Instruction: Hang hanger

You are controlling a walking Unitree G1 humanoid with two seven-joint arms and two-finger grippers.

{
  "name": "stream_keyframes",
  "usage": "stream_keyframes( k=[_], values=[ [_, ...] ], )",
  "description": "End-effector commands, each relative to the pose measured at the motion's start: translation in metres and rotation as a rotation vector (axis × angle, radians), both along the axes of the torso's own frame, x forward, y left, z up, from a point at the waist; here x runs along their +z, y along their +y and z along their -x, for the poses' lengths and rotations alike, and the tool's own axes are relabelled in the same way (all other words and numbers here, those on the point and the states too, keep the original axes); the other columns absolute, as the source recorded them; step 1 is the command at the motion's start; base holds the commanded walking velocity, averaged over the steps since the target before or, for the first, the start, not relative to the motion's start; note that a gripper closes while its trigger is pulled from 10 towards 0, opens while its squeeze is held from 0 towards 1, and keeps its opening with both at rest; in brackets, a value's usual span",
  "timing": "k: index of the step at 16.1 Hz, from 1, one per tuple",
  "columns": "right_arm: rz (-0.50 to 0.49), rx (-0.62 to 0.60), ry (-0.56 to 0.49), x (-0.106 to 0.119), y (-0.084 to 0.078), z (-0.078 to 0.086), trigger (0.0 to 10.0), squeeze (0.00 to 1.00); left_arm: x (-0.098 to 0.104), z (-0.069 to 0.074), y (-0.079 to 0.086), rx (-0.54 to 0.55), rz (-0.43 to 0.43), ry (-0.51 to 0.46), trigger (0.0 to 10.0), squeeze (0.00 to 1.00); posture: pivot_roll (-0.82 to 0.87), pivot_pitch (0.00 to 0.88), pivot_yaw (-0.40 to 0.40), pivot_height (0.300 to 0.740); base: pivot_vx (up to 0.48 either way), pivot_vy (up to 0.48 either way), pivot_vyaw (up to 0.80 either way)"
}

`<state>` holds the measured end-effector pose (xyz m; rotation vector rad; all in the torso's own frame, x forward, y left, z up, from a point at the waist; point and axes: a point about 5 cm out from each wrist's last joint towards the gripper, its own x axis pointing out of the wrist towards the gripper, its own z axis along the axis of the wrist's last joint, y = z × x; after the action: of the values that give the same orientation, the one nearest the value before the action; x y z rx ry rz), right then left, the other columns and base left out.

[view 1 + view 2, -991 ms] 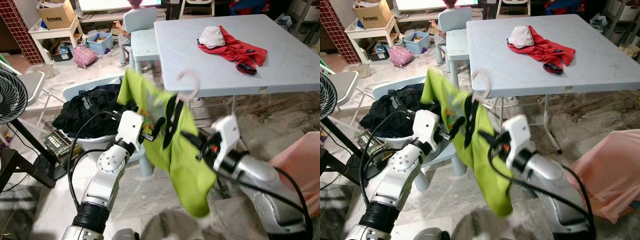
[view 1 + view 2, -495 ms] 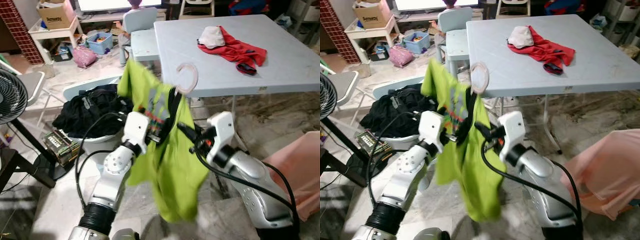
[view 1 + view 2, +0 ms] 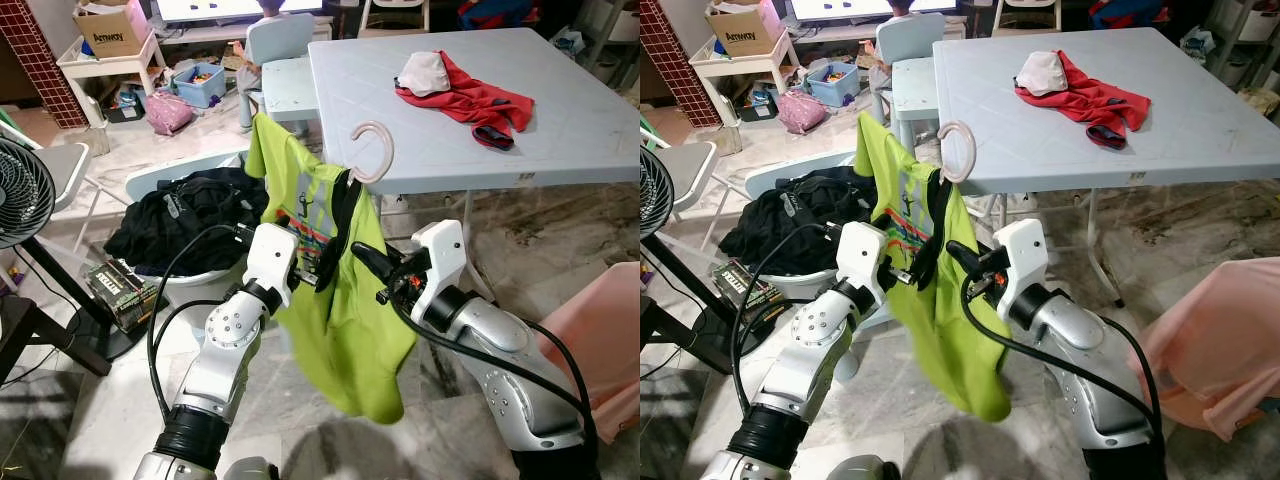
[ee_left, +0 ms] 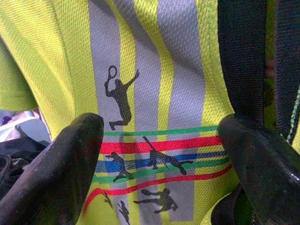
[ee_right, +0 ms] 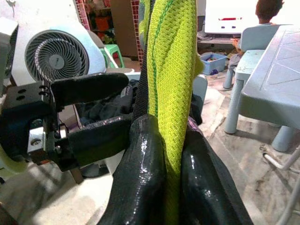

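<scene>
A lime-green shirt [image 3: 340, 300] with a black collar hangs on a hanger whose pale pink hook [image 3: 375, 150] sticks up in front of the table edge. My right gripper [image 3: 365, 262] is shut on the shirt just under the collar; in the right wrist view the green fabric [image 5: 171, 93] is pinched between its fingers [image 5: 140, 178]. My left gripper [image 3: 312, 270] is at the shirt's printed chest from the other side, open. In the left wrist view its fingertips [image 4: 61, 164] stand wide apart with the striped print [image 4: 145, 70] just beyond them. The hanger's shoulders are hidden inside the shirt.
A light grey table [image 3: 580, 130] stands just behind, with a red garment [image 3: 470, 100] on it. A basket of black clothes [image 3: 190, 215] sits on a small light blue chair at left, beside a fan [image 3: 20, 190]. A pink garment [image 3: 600, 330] is at right, and a small chair [image 3: 280, 50] behind.
The shirt has been lifted a little and swung back; it now hangs straighter between the arms. Both grippers have stayed about as far apart as before near the collar.
</scene>
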<state>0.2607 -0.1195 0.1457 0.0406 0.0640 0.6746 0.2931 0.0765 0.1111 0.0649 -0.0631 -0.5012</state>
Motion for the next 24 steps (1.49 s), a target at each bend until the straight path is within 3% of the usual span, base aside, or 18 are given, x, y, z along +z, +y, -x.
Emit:
stream_keyframes(
  k=[1, 5, 8, 13, 18, 20, 23, 24],
  values=[
    [0.058, -0.077, -0.077, 0.004, -0.006, -0.01, 10.0, 0.0, 0.006, -0.003, 0.003, 0.025, -0.011, -0.023, 10.0, 0.0, -0.06, 0.0, 0.032, 0.74, 0.0, 0.0, 0.0],
    [0.141, -0.163, -0.097, -0.004, -0.013, -0.015, 10.0, 0.0, 0.011, -0.003, 0.005, 0.037, -0.006, -0.042, 10.0, 0.0, -0.05, 0.002, 0.031, 0.74, 0.0, 0.0, 0.0],
    [0.08, -0.135, -0.068, -0.002, -0.007, -0.016, 10.0, 0.0, 0.008, -0.003, 0.002, 0.021, -0.01, -0.033, 10.0, 0.0, -0.06, 0.002, 0.034, 0.74, 0.0, 0.0, 0.0],
    [-0.042, 0.087, -0.034, 0.011, 0.012, 0.003, 10.0, 0.0, 0.002, -0.004, 0.002, 0.027, -0.017, -0.013, 10.0, 0.0, -0.06, 0.002, 0.034, 0.74, 0.0, 0.0, 0.0],
    [-0.069, 0.243, -0.008, 0.014, 0.019, 0.02, 10.0, 0.0, 0.0, -0.008, 0.01, 0.064, -0.046, -0.014, 10.0, 0.0, -0.06, 0.0, 0.032, 0.74, 0.0, 0.0, 0.0],
    [-0.023, 0.28, 0.013, 0.011, 0.012, 0.025, 10.0, 0.0, 0.001, -0.013, 0.022, 0.111, -0.067, -0.023, 10.0, 0.0, -0.06, 0.0, 0.031, 0.74, 0.0, 0.0, 0.0],
    [0.081, 0.241, 0.045, 0.001, -0.018, 0.026, 10.0, 0.0, 0.0, -0.015, 0.039, 0.158, -0.099, -0.029, 10.0, 0.0, -0.06, 0.0, 0.03, 0.74, 0.0, 0.0, 0.0],
    [0.147, 0.221, 0.071, -0.003, -0.041, 0.028, 10.0, 0.0, -0.002, -0.015, 0.052, 0.193, -0.127, -0.029, 10.0, 0.0, -0.06, 0.0, 0.033, 0.74, 0.0, 0.0, 0.0]
  ],
)
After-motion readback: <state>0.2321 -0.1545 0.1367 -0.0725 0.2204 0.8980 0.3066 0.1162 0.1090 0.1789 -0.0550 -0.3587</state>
